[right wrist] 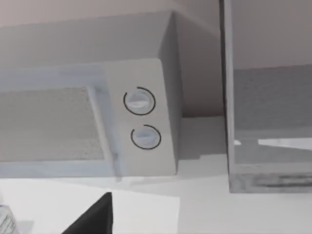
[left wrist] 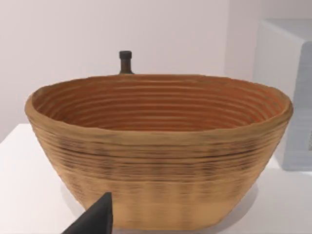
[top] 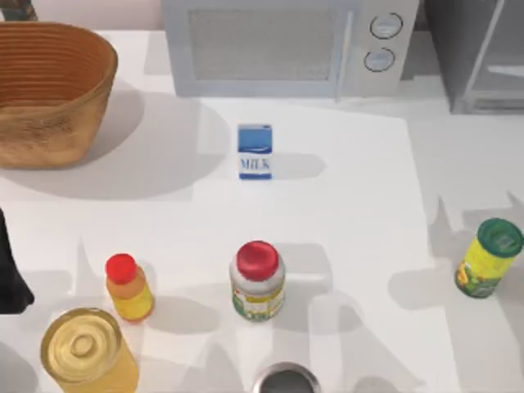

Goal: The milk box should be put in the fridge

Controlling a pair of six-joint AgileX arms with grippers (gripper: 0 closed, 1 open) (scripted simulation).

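The milk box [top: 255, 152] stands upright on the white table in the top view, in front of the microwave, with a blue top and a white front lettered "MILK". The fridge [top: 483, 57] is the grey cabinet at the back right, partly in view; its pale framed door [right wrist: 229, 97] appears in the right wrist view beside the microwave. My left arm [top: 12, 274] sits at the table's left edge, far from the carton, and a dark part of its gripper [left wrist: 95, 220] faces the basket. A dark part of my right gripper [right wrist: 92, 217] points toward the microwave and fridge.
A white microwave [top: 286, 45] with two dials stands at the back. A woven basket [top: 49, 90] sits back left, a dark bottle [left wrist: 126, 62] behind it. In front stand a red-capped yellow bottle [top: 128, 286], a red-capped white jar [top: 258, 280], a green-lidded jar [top: 489, 258], an oil bottle [top: 86, 352] and a can [top: 285, 381].
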